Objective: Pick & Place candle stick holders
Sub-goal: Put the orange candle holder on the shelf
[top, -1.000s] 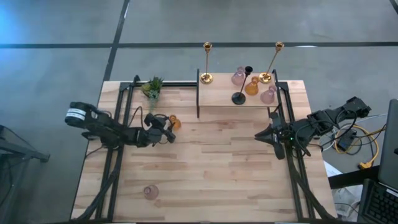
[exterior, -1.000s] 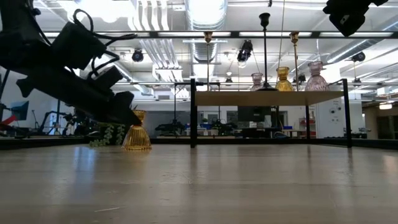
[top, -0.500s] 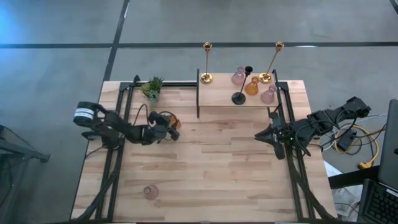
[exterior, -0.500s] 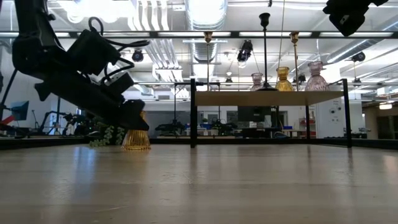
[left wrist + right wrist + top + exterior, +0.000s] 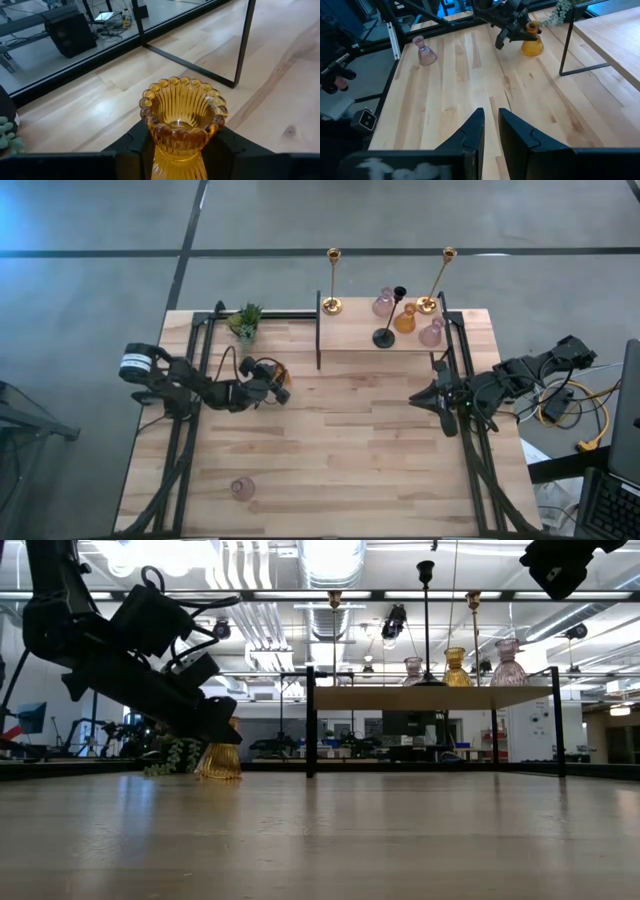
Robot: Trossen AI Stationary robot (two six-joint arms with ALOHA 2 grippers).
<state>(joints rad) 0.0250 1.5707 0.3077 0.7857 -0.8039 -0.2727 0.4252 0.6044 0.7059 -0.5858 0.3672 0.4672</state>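
Observation:
An amber glass candle stick holder [image 5: 279,375] stands on its flared foot [image 5: 220,768] on the table's far left part, and my left gripper [image 5: 274,383] is shut on it. On the raised shelf [image 5: 350,332] at the far right stand two tall gold holders [image 5: 332,304] [image 5: 428,304], a black stemmed one [image 5: 384,337], an amber one [image 5: 405,320] and two pink ones [image 5: 384,303] [image 5: 431,333]. Another pink glass holder [image 5: 242,488] stands near the front left. My right gripper [image 5: 491,131] waits shut over the table's right side, holding nothing. My left gripper pinches the amber holder's narrow neck [image 5: 176,155], just under its beaded cup [image 5: 182,107], between its two fingers [image 5: 134,145]. The fingers come from the table's left, slanting a little downward. The holder stays upright, its foot on the table.
A small green plant [image 5: 245,320] stands at the far left, just behind the held holder. The shelf's black frame post [image 5: 318,350] rises to the right of my left gripper. Black rails [image 5: 195,380] run along both sides of the table.
My left gripper has moved toward the table's right edge, onto the amber holder, until its fingers stand on either side of the holder's neck. The holder has stayed on the table.

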